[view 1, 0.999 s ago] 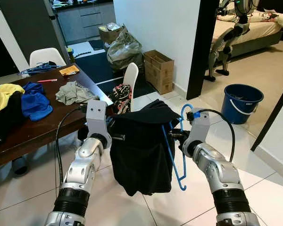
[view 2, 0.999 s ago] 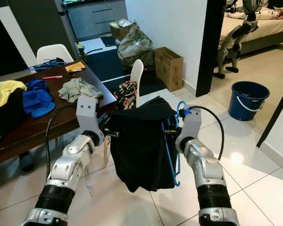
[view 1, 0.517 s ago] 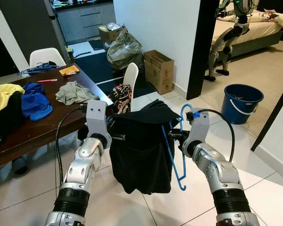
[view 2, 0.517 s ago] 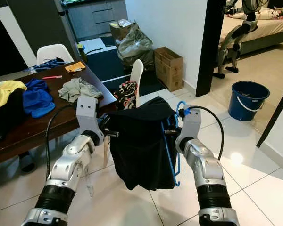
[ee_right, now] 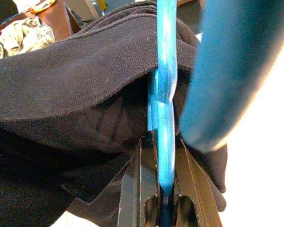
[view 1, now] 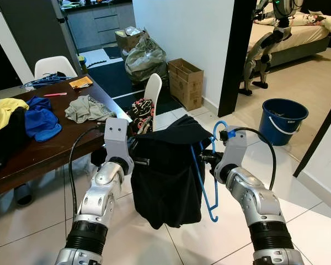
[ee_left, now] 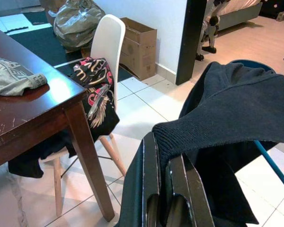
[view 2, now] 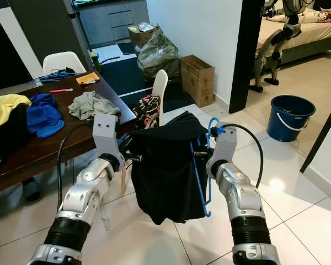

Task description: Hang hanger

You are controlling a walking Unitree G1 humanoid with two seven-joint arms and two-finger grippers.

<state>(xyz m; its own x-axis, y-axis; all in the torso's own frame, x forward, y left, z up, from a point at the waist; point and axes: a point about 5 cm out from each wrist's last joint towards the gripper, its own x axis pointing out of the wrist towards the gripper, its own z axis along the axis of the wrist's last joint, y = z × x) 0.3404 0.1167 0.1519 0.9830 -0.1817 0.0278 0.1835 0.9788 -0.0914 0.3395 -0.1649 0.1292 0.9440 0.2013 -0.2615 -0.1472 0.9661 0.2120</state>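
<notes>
1. The black garment [view 1: 168, 176] hangs in the air between both arms, just beside the dark wooden surface [view 1: 41, 149], draped over the blue hanger [view 1: 207, 171].
2. The left pincer [ee_left: 168, 189] is pressed together, pinching the garment's ribbed hem.
3. The right pincer [ee_right: 162, 189] is clamped on the hanger's bar, on the garment's side away from the surface.

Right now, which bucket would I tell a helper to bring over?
Find the bedroom doorway on the right, past the white wall. On the beige floor just inside it stands the blue bucket, round, open-topped, with a pale handle; the cardboard box by the wall is brown and square.
</notes>
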